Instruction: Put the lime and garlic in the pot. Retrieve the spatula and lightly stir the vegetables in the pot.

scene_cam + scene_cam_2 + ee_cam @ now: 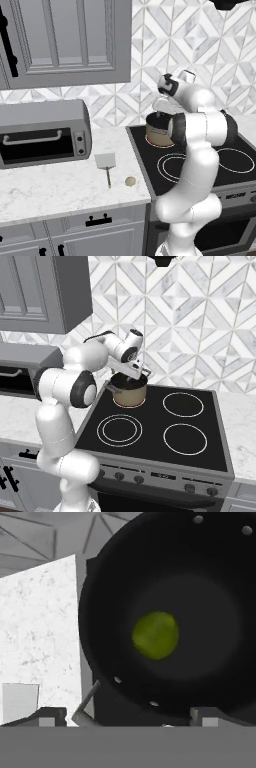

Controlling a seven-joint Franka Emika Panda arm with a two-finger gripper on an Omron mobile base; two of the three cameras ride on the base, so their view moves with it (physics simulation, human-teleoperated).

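The lime (155, 635) lies in the pot (107, 587) beneath the hand (127, 714), fingers spread.

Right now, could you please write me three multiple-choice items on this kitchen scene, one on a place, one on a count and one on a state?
1. Where is the lime?
A. On the counter by the spatula
B. On the pot's dark bottom
C. Between the fingers

2. How many ring-marked burners does the stove have?
A. Two
B. Four
C. Six

3. What is the gripper doing?
A. Hanging open over the pot, holding nothing
B. Clamped on the garlic
C. Gripping the spatula handle

Answers:
1 B: the hand view looks down into the pot and the lime lies on its bottom.
2 B: the right base view shows three free rings, and the pot covers a fourth.
3 A: the finger tips stand apart, while the garlic and the spatula lie on the counter.
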